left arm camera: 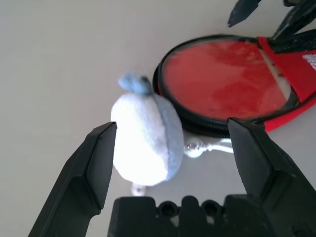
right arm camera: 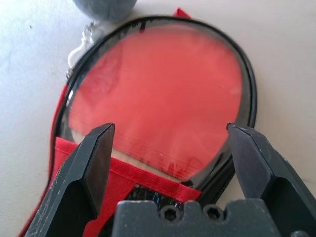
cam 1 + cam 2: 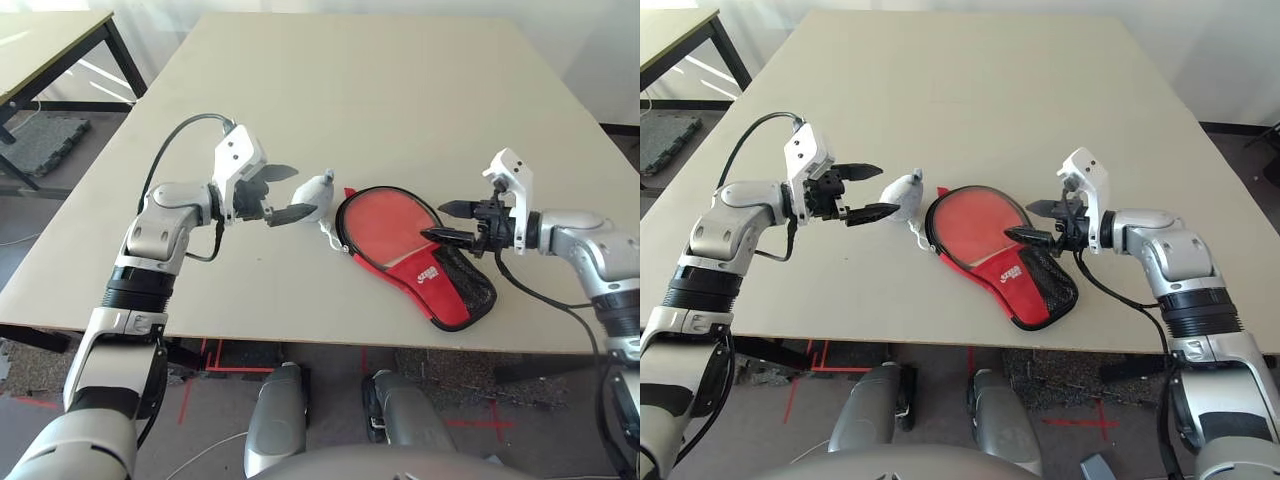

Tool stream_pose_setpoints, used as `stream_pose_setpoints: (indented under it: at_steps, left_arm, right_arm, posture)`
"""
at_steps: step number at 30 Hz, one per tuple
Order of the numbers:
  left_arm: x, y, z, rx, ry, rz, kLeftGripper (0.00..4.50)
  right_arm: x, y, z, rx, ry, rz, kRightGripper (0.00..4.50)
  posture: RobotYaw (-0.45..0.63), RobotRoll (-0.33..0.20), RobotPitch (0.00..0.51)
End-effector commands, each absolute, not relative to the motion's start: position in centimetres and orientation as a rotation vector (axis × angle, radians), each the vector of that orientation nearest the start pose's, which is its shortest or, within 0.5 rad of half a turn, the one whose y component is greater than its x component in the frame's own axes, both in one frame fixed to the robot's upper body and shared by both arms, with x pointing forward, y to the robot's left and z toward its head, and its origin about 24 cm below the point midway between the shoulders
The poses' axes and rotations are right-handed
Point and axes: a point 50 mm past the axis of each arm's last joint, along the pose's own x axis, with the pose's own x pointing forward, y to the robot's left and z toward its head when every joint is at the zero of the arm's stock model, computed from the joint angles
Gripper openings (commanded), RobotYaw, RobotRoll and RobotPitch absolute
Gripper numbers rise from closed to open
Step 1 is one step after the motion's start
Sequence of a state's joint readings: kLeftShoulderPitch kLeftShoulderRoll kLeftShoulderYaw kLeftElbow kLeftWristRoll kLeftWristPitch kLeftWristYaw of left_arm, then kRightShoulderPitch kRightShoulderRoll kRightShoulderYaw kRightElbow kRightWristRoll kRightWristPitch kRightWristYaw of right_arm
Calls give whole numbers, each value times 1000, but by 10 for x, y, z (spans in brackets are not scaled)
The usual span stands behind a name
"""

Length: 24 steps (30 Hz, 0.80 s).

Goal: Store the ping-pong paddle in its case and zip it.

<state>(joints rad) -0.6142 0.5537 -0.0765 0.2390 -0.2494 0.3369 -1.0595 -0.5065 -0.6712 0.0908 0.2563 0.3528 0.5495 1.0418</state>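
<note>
case (image 3: 415,248) flat on table (image 3: 400,90), near front edge, red paddle (image 2: 158,94) showing inside through its clear window; grey-white wad (image 3: 314,191) just beside case's round end, on left. left gripper (image 3: 282,192) spread wide, empty, at wad's left side. right gripper (image 3: 452,222) spread wide, empty, over case's right edge, near black mesh panel

A pale beige tabletop (image 3: 400,90) carries two things, both toward its near edge. The case (image 3: 415,255) lies flat near the middle, its round clear window toward 10 o'clock and its black mesh panel toward 4 o'clock, with the red paddle (image 2: 158,94) showing through the window. A small grey-white wad (image 3: 315,190) sits just beside the case at 10 o'clock.
</note>
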Motion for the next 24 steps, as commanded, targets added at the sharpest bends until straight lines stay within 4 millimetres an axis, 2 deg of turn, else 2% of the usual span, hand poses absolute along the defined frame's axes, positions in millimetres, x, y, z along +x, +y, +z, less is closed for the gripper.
stream_pose_setpoints:
  at_steps: [1, 6, 10, 21, 24]
  left_arm:
    - [329, 181, 152, 281, 142, -1027, 4500]
    - [333, 174, 149, 269, 145, -1027, 4500]
    - [343, 166, 141, 296, 180, -959, 4500]
    - [360, 150, 126, 382, 280, -909, 4500]
    - [365, 149, 124, 415, 294, -888, 3877]
  right_arm:
    - [313, -214, 103, -150, 472, 957, 4485]
    - [312, -211, 92, -136, 502, 948, 4485]
    - [311, -213, 82, -132, 536, 912, 4485]
    - [308, -214, 76, -114, 546, 890, 4485]
    - [307, -213, 74, -112, 547, 887, 4500]
  posture:
    - [131, 0, 116]
    - [125, 0, 113]
    - [121, 0, 112]
    - [94, 0, 110]
    - [93, 0, 108]
